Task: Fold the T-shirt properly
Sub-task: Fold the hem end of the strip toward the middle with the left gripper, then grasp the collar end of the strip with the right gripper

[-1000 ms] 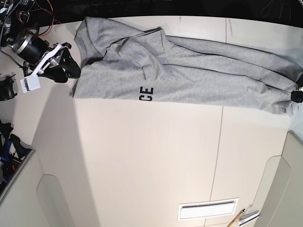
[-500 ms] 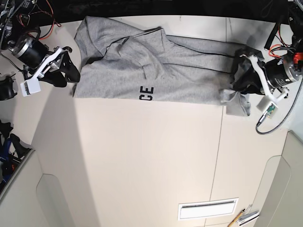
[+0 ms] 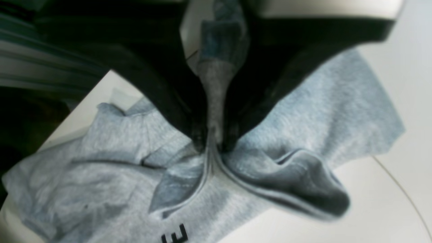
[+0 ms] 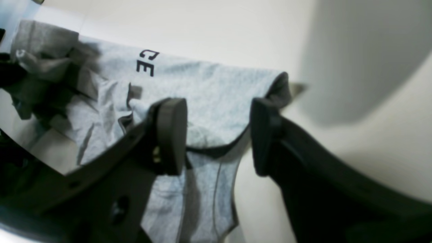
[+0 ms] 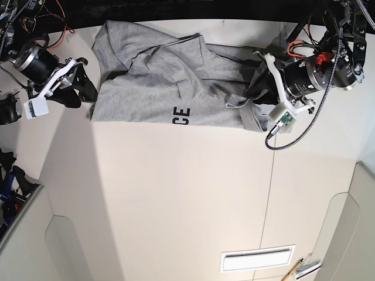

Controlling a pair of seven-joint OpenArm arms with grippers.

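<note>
The heather-grey T-shirt (image 5: pixel 158 82) lies along the table's far edge, with black letters "CE" (image 5: pixel 181 116) at its near edge. My left gripper (image 5: pixel 256 88), on the right of the base view, is shut on a bunched fold of the shirt; the left wrist view shows the fingers pinching the grey cloth (image 3: pixel 303 111) at the gripper (image 3: pixel 213 141). My right gripper (image 5: pixel 88 84) is open beside the shirt's left edge. In the right wrist view its jaws (image 4: pixel 217 135) stand apart just above the shirt's edge (image 4: pixel 209 91).
A white vent-like plate (image 5: pixel 256 257) and a pencil (image 5: pixel 291 271) lie at the near right. A seam line (image 5: pixel 270 175) runs across the cream table. Cables and motor parts (image 5: pixel 23 23) crowd the far left corner. A grey bin edge (image 5: pixel 23 211) stands at the left.
My left gripper has carried the shirt's right end leftward, from the table's right edge towards the middle, so the shirt is shorter and bunched there. The right gripper has barely moved.
</note>
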